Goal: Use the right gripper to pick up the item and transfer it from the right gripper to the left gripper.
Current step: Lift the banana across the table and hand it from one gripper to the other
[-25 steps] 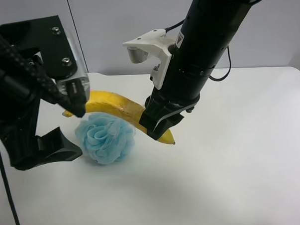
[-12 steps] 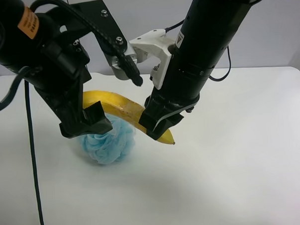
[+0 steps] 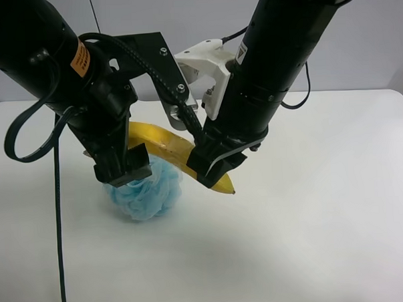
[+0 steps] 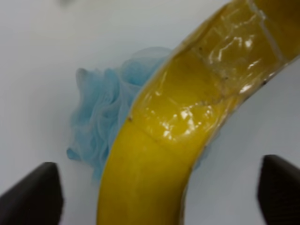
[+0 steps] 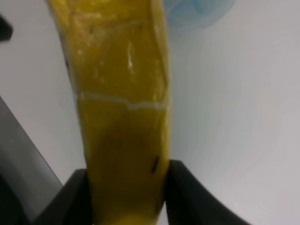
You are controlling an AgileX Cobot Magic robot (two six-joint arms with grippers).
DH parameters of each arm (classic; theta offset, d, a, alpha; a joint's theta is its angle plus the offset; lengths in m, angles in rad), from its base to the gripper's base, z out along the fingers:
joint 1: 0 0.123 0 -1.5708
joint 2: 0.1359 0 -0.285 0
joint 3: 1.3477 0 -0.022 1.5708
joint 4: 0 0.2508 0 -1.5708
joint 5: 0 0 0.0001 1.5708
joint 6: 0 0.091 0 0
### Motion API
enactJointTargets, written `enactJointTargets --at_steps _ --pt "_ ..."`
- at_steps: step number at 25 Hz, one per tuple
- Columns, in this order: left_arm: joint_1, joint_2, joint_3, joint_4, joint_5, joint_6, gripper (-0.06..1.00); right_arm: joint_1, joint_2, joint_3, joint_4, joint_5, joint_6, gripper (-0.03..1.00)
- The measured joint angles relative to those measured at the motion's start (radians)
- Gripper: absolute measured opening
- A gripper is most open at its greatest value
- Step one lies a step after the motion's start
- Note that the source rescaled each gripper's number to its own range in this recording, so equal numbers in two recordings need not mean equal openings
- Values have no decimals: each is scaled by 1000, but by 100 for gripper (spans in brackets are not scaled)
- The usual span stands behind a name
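Note:
My right gripper [image 3: 212, 165], on the arm with the white bracket, is shut on the yellow banana [image 3: 162, 142] near one end and holds it above the table. In the right wrist view the banana [image 5: 122, 117] sits clamped between the two fingers [image 5: 70, 199]. My left gripper [image 3: 154, 141], on the arm with the orange label, is open with its fingers either side of the banana's free half. In the left wrist view the banana [image 4: 178, 126] runs between the fingertips [image 4: 33, 194] with gaps on both sides, not touching them.
A fluffy light-blue bath pouf [image 3: 143, 193] lies on the white table [image 3: 312, 240] right under the banana and the left gripper; it also shows in the left wrist view [image 4: 101, 112]. The puzzle cube is out of view.
The left arm has swung in from the exterior high view's left, and its open fingers now straddle the banana. The right arm and the banana have not moved.

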Motion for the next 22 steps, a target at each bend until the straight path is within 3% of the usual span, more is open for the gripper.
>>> enactJointTargets --at_steps 2,4,12,14,16,17,19,22 --pt "0 0 0 13 3 -3 39 0 0 0 0 3 0 0" --pt "0 0 0 26 23 -1 0 0 0 0 -4 4 -4 0" --pt "0 0 0 32 28 -1 3 0 0 0 -6 -5 -5 3" --pt "0 0 0 33 29 -3 3 0 0 0 -2 -14 -4 29" --pt "0 0 0 34 29 -3 3 0 0 0 0 -20 -4 71" --pt "0 0 0 34 29 -4 3 0 0 0 0 -25 -4 81" --pt "0 0 0 34 29 -4 3 0 0 0 0 -30 -4 93" --pt "0 0 0 34 29 -4 3 0 0 0 0 -30 -3 98"
